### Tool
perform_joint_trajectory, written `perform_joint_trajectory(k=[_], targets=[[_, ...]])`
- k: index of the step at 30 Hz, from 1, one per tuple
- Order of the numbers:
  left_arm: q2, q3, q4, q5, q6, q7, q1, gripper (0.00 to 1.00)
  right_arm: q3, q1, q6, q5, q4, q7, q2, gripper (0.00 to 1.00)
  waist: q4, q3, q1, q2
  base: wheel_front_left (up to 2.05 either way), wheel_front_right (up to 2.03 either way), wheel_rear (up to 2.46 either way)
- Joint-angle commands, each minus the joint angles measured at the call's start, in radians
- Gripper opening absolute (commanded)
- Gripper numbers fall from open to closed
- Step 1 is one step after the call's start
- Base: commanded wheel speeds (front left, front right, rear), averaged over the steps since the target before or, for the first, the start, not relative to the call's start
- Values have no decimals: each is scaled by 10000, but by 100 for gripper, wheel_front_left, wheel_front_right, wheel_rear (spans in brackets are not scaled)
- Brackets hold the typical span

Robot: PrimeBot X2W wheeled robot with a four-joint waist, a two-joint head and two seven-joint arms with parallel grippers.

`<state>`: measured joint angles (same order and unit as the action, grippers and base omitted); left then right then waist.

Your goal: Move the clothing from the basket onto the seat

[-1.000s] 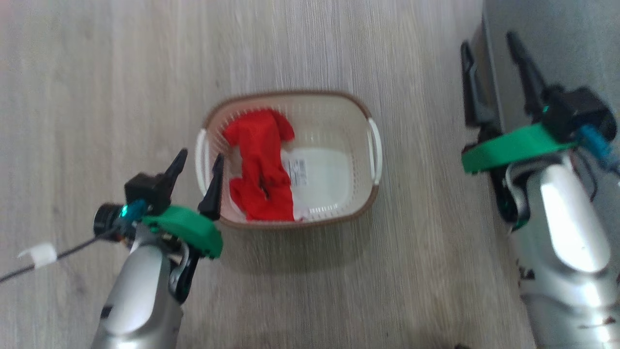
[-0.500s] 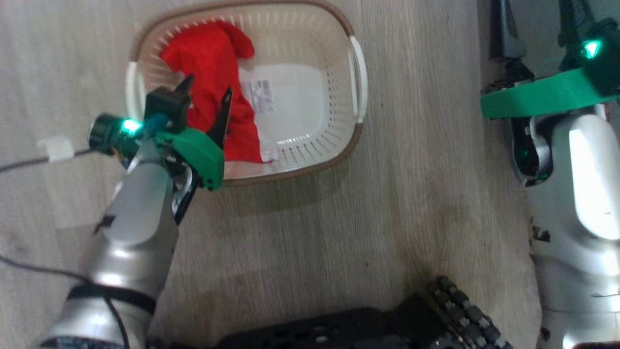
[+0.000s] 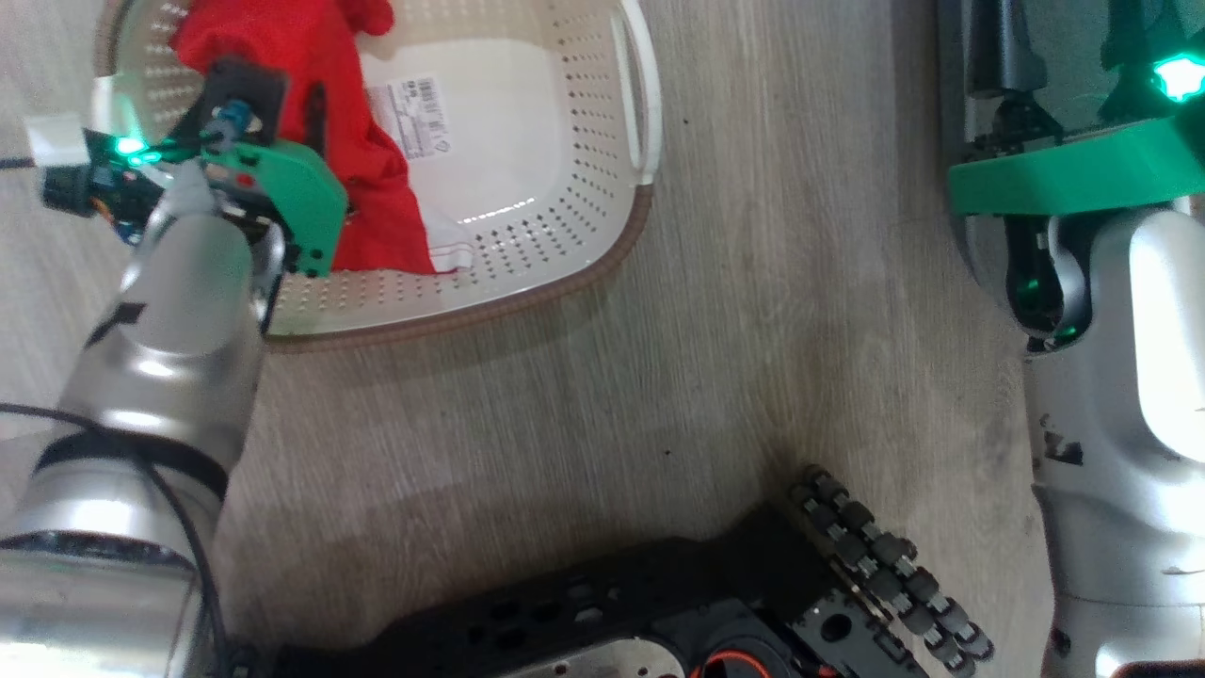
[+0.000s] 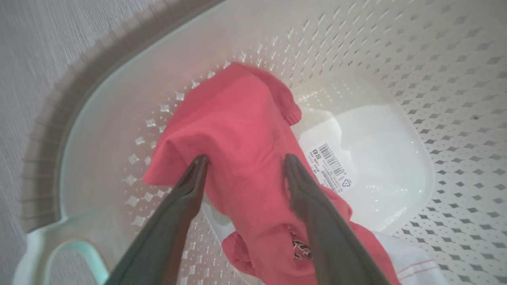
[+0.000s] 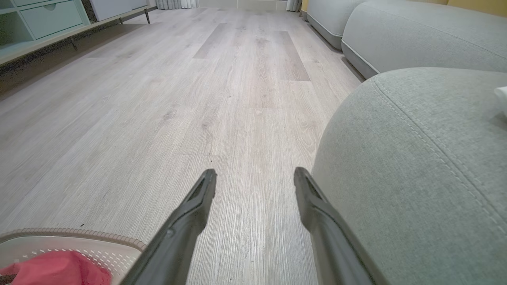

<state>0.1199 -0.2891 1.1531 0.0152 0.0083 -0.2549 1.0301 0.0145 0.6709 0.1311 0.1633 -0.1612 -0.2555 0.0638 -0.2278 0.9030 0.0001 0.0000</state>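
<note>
While the left gripper point(image 4: 244, 157) is held spread over one red clothing heap point(image 4: 237, 114) in one basket point(image 4: 99, 130), the right gripper point(image 5: 254, 171) is seen unclenched too, one seat point(image 5: 416, 166) just beside it.

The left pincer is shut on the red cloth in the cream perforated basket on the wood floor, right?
No, it is open: the left wrist view shows the left pincer spread wide over the red fabric clothing in the cream perforated plastic basket on the pale wood floor.
</note>
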Motion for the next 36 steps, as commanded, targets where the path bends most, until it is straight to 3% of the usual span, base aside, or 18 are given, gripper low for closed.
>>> perform_joint_trajectory(k=[1,8,9,10,11,21,36], targets=[[367,113,95,120,152,9,5,100,122,-73,-4,140,367,-63,-134,100,-179,197,-1,0,0,0,0],[628,-243,833,355,156,84,617,100,239,-32,-4,474,445,-63,-135,100,-514,552,-1,0,0,0,0],[625,-290,884,367,118,81,654,86,239,-28,-4,505,458,-63,-135,100,-540,565,-1,0,0,0,0],[604,-347,926,379,38,75,677,27,233,-37,-4,525,479,-63,-135,100,-559,568,-1,0,0,0,0],[568,-379,964,365,-36,69,692,0,213,-46,-4,543,490,-63,-135,100,-569,563,-1,0,0,0,0],[-74,-612,892,74,-541,-53,85,0,-130,-172,-4,222,155,-63,-135,100,-91,-556,-1,0,0,0,0],[-506,-341,-2861,-1191,-1116,-67,-2781,0,-134,-1042,-4,-552,-1003,-63,-135,100,1196,-4162,-1,0,0,0,0]])
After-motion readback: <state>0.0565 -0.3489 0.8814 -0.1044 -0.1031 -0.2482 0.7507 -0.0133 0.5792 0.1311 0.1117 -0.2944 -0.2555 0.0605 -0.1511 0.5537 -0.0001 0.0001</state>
